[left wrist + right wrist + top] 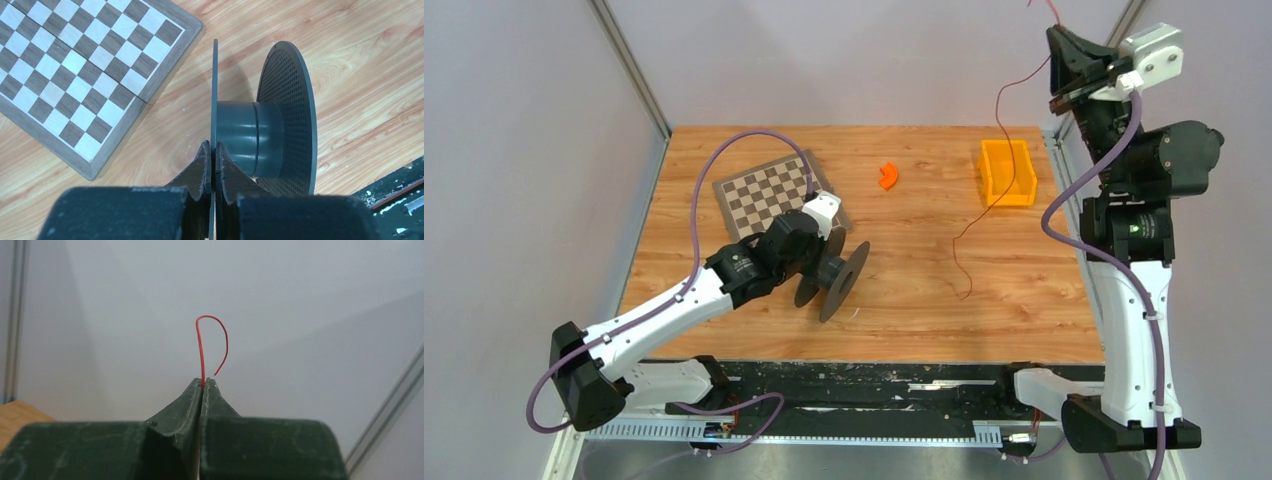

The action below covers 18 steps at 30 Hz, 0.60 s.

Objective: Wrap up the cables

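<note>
The left claw [215, 150] is clenched on the thin rim of one flange of a dark grey spool [245, 140]; its two fingers press either face of that disc, just in front of the hub. The spool lies with its axle level on the worktop [904, 300], both flanges standing on edge; the far flange is perforated with small holes. No wire shows on the hub in the left wrist view. A folded chessboard [764, 190] lies flat just behind and to the left of the spool, near it but apart.

The right claw [202, 383] is raised high above the far right corner of the worktop, its fingers pinched tight on the cable [200, 350], a very thin red wire; a short free end rises from the fingertips, arches over and hooks back down. From the overhead view the rest of the wire [998, 105] hangs from the claw in a loose curve, passes in front of an orange bin [1007, 145], whether touching it I cannot tell, then bends and ends on the bare wood, between the spool and the right arm and well apart from the spool.

A small orange curved piece [888, 176] sits on the worktop between the chessboard and the bin.
</note>
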Tool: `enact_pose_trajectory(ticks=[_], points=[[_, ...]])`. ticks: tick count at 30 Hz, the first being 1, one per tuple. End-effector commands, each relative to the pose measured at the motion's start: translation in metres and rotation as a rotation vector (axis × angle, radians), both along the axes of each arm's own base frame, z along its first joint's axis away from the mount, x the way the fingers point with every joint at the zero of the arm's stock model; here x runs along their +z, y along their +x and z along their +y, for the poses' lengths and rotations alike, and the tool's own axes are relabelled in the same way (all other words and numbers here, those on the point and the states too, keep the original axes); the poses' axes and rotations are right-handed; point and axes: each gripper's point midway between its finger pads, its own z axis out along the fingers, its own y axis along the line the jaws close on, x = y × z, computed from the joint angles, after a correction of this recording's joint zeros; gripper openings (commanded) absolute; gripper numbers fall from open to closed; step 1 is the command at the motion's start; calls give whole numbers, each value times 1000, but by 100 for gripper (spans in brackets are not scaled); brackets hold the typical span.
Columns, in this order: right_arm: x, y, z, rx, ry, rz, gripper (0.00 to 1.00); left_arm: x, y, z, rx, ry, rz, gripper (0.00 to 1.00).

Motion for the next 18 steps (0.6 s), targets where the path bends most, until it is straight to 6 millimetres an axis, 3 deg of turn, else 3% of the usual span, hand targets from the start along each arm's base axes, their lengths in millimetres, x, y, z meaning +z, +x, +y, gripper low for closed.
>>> enact_pose_trajectory(ticks=[1, 7, 12, 15, 18], points=[[-40, -5, 31, 175, -56, 71, 0, 25, 11, -18, 16, -115, -45, 0], [-138, -6, 56, 361, -14, 323, 0, 29, 16, -26, 11, -116, -34, 3], [-223, -33, 98, 621, 78, 608, 0, 34, 19, -28, 9, -115, -42, 11], [-267, -55, 116, 683, 70, 716, 0, 37, 17, -31, -3, -127, -33, 22], [-294, -64, 117, 673, 84, 784, 0, 46, 15, -30, -8, -133, -32, 33]])
